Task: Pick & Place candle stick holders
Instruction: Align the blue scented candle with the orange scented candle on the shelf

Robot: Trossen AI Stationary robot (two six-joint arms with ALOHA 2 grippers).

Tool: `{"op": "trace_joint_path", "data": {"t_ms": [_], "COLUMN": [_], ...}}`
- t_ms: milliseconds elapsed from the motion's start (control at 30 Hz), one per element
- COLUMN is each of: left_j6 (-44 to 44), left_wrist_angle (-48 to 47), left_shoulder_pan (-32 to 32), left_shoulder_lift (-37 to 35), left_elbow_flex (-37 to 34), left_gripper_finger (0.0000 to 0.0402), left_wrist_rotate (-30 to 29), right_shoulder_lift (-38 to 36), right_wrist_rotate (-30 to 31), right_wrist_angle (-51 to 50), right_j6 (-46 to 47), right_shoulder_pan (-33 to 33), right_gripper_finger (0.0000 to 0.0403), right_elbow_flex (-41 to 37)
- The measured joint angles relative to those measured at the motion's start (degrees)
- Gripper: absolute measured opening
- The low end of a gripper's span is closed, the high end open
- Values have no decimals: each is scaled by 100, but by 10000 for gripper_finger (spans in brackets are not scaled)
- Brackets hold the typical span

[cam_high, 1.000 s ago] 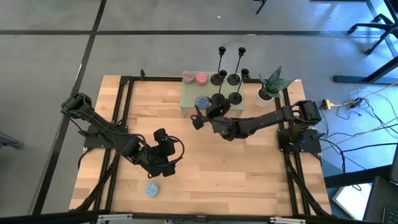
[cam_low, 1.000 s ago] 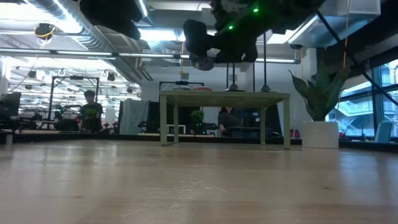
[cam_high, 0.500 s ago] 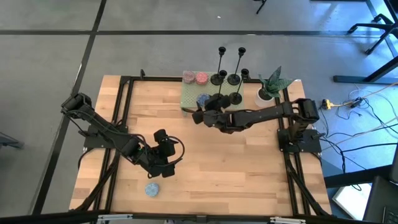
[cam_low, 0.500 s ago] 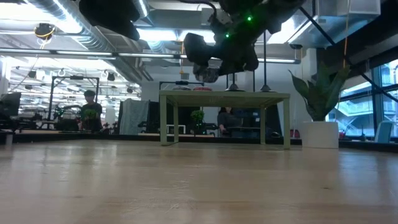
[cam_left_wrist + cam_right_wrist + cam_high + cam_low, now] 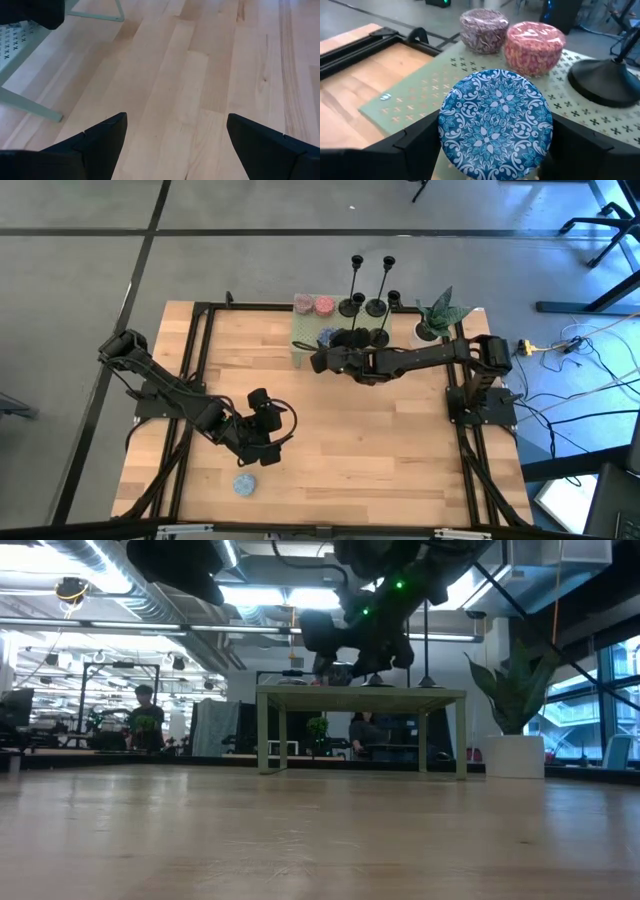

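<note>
The right gripper hangs over the pale green perforated stand at the far side of the table, its fingers spread on either side of a blue patterned round tin, with a purple tin and a pink tin just beyond. The candle stick holders stand grouped on the stand's right part and far edge, untouched. The left gripper waits spread wide over bare wood at near left, beside a blue speckled disc
</note>
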Motion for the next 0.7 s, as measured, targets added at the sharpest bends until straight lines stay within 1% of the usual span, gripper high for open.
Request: {"op": "trace_joint_path", "data": {"t_ms": [100, 367, 500, 700], "left_j6": [1, 2, 0, 0], "left_wrist_angle": [1, 0, 2, 1], "left_shoulder_pan": [0, 0, 0, 0], "left_shoulder_lift": [0, 0, 0, 0], "left_elbow_flex": [0, 0, 0, 0], "left_gripper_finger": [341, 341, 341, 341], "left_wrist_rotate": [2, 2, 2, 2], "right_shoulder_lift": [0, -2, -5, -7], "right_wrist_rotate": [1, -141, -196, -278], "right_wrist_angle": [-136, -131, -127, -114], "right_j6": [77, -239, -246, -246], "right_shoulder_pan": [-30, -25, -25, -52], "right_gripper_finger": [316, 316, 317, 333], "right_elbow_flex": [0, 0, 0, -2]}}
